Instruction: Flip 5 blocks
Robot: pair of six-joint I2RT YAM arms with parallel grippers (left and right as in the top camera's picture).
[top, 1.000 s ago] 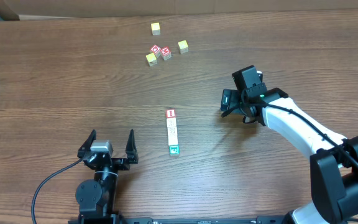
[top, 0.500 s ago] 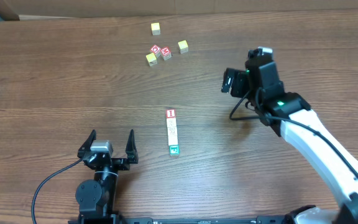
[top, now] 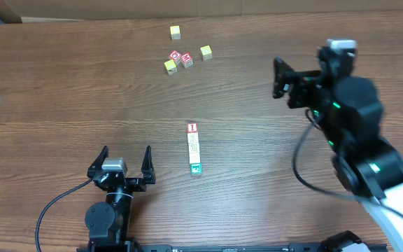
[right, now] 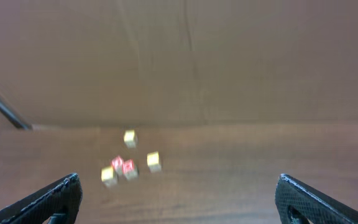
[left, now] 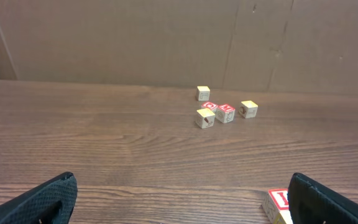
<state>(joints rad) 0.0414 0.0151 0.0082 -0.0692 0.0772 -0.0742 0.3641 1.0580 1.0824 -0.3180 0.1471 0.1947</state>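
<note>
The blocks (top: 194, 148) lie in a tight row at the table's middle: a red-and-white one (top: 192, 128) at the far end, three pale ones, and a green-faced one (top: 196, 169) nearest me. My left gripper (top: 126, 152) rests open to the left of the row. In the left wrist view (left: 182, 211) only the red-and-white block (left: 277, 202) shows, just inside the right finger (left: 328, 199). My right gripper (top: 278, 78) hangs open, raised well to the right of the row. Nothing is between its fingers (right: 179, 208).
Near the back edge sits a loose group of yellow cubes (top: 175, 31) and two red-faced cubes (top: 181, 58), also seen in the left wrist view (left: 225, 112) and, blurred, in the right wrist view (right: 124, 167). A cardboard wall (left: 166, 37) stands behind the table.
My right arm has lifted and swung right and back, away from the row of blocks, still open. The left arm and all cubes have stayed put.
</note>
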